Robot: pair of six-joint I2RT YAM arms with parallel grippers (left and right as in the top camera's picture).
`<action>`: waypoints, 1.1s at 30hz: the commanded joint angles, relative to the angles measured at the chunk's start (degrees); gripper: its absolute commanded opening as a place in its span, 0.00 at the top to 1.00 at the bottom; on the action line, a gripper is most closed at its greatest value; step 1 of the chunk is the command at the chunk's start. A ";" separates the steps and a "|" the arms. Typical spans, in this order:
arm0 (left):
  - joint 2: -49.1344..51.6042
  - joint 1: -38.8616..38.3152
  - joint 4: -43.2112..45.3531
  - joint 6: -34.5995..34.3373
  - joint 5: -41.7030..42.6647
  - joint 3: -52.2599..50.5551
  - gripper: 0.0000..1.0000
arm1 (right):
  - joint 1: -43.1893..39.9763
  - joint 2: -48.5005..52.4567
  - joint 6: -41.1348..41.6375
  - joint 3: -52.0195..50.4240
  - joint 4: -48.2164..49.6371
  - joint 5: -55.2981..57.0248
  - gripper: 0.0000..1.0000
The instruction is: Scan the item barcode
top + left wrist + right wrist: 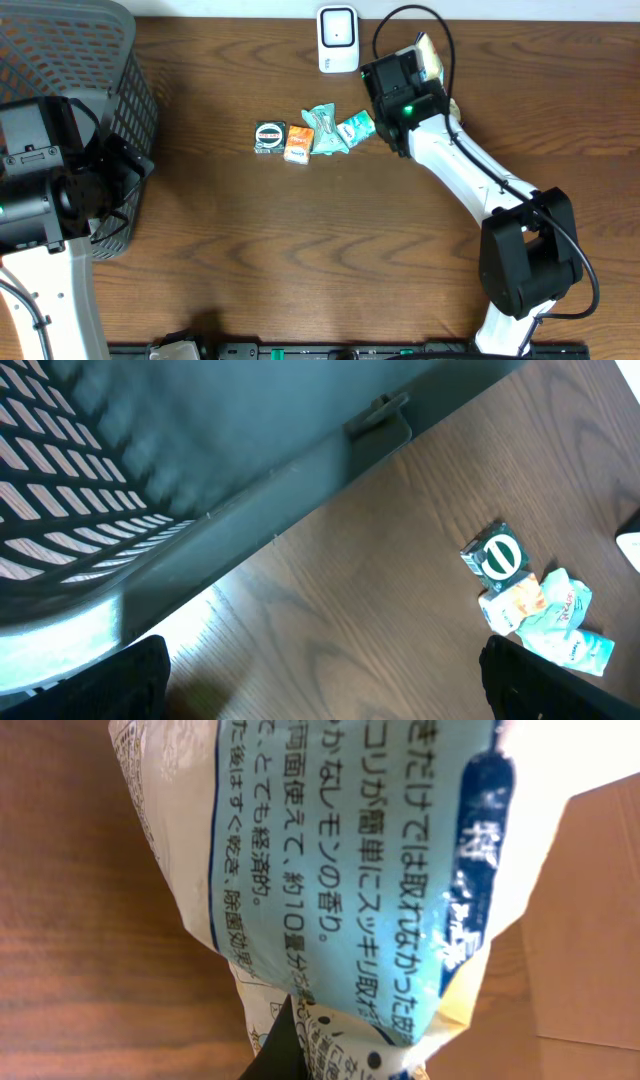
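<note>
Your right pincer [420,68] is clenched on the pouch [340,890], a soft pack in white and light blue with dark Japanese print. In the right wrist view it fills about half the picture, and one dark finger [275,1055] shows against its lower edge. From overhead, you see the held pouch at the far side of the desk [300,260], just right of the white scanner [338,38] and not touching it.

Nearer the middle of the desk lies a short row. A dark green box [270,137] sits on the left, with an orange packet [299,146] against it. Two teal packets [322,130] lie crumpled together on the right.

Your left pincer [320,690] is released, its jaws wide apart. It hangs over the desk by the rim of the grey basket [200,480] at the left edge, well apart from the row.
</note>
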 commanded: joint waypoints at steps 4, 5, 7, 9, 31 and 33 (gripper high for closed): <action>-0.26 0.35 -0.17 -0.24 -0.35 0.61 0.02 | -0.39 -1.64 1.92 -7.23 -1.11 5.03 0.99; -0.26 0.35 -0.20 -0.24 -0.35 0.61 0.03 | -0.39 -1.64 1.92 -8.02 -1.16 5.09 0.99; -0.26 0.35 -0.17 -0.24 -0.35 0.61 0.02 | -0.37 -1.64 1.92 -9.38 -1.29 5.16 0.99; -0.26 0.35 -0.17 -0.24 -0.35 0.61 0.02 | -0.04 -1.64 3.28 -9.99 -2.08 5.16 0.99; -0.26 0.35 -0.17 -0.24 -0.35 0.61 0.02 | -25.09 -14.97 25.35 -3.56 3.32 -102.57 0.99; -0.26 0.35 -0.17 -0.24 -0.35 0.61 0.02 | -25.53 -14.97 25.38 -3.58 3.34 -104.83 0.99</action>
